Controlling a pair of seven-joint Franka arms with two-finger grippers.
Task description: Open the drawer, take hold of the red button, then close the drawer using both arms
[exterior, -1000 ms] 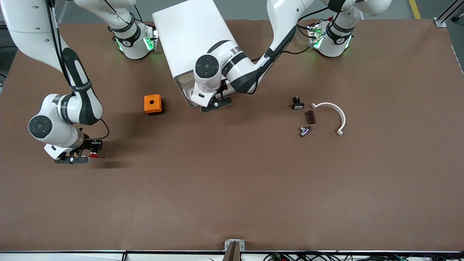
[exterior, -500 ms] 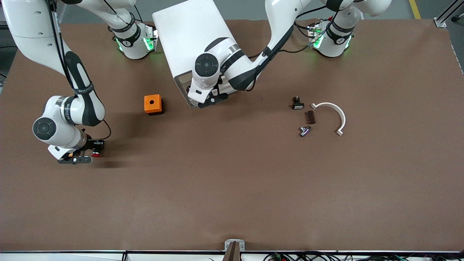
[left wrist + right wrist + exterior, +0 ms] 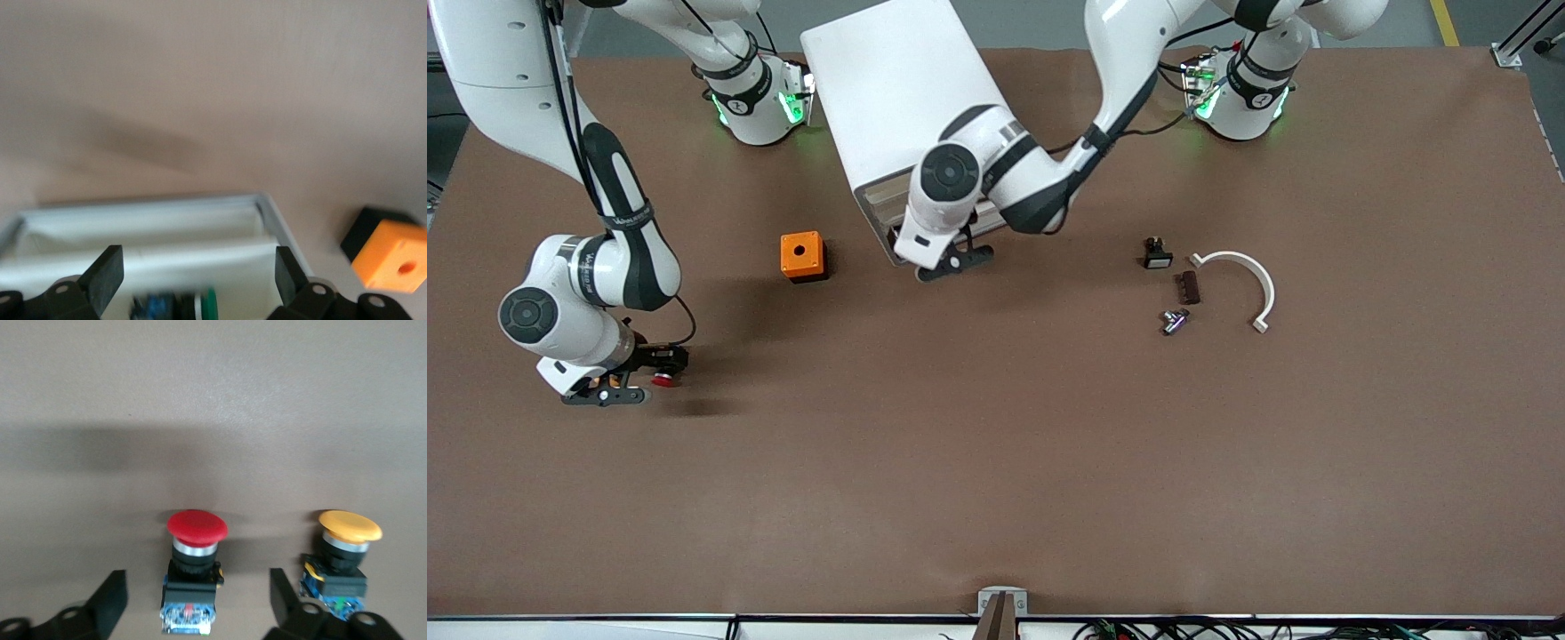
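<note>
At the cabinet's [image 3: 898,98] front the left gripper [image 3: 953,260] hangs by the drawer [image 3: 885,209], while its wrist view shows its fingers [image 3: 107,275] spread over that drawer, and the right wrist view shows the right gripper [image 3: 197,600] released, astride the red button [image 3: 195,567] on the table beside a yellow button [image 3: 343,563].

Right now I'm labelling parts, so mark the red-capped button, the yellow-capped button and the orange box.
red-capped button [image 3: 196,526], right wrist view, on its red cap.
yellow-capped button [image 3: 349,525], right wrist view, on its yellow cap.
orange box [image 3: 801,252], front view, on its top face.
</note>
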